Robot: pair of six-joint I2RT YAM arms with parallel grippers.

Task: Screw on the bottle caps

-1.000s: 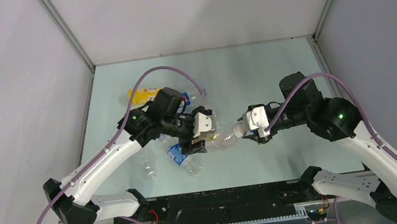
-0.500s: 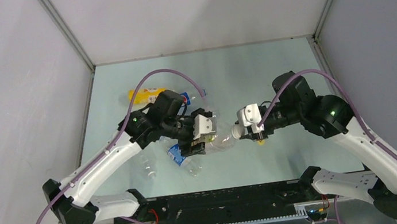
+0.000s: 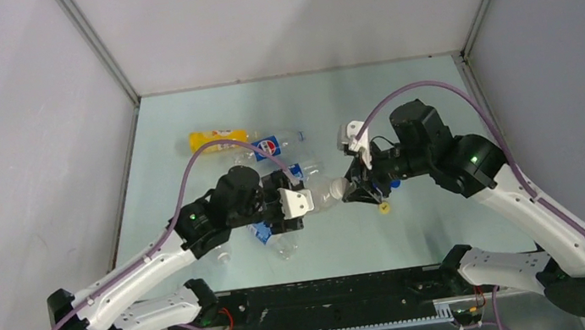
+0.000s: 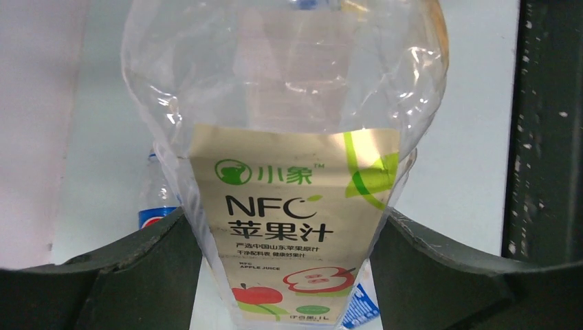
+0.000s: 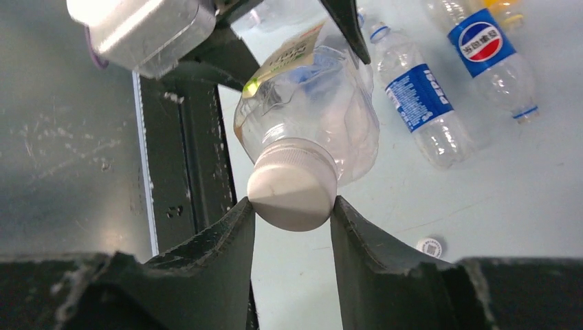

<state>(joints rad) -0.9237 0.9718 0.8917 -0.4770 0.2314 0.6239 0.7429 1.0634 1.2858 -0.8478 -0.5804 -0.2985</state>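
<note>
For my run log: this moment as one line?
left gripper: shut on clear plastic yellowish-labelled bottle | right gripper: shut on white round plastic cap | cap: on bottle neck

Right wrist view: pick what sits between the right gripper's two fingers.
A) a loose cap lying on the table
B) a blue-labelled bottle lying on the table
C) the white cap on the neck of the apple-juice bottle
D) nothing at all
C: the fingers of the right gripper sit against both sides of the white cap, which is on the neck of the apple-juice bottle.
</note>
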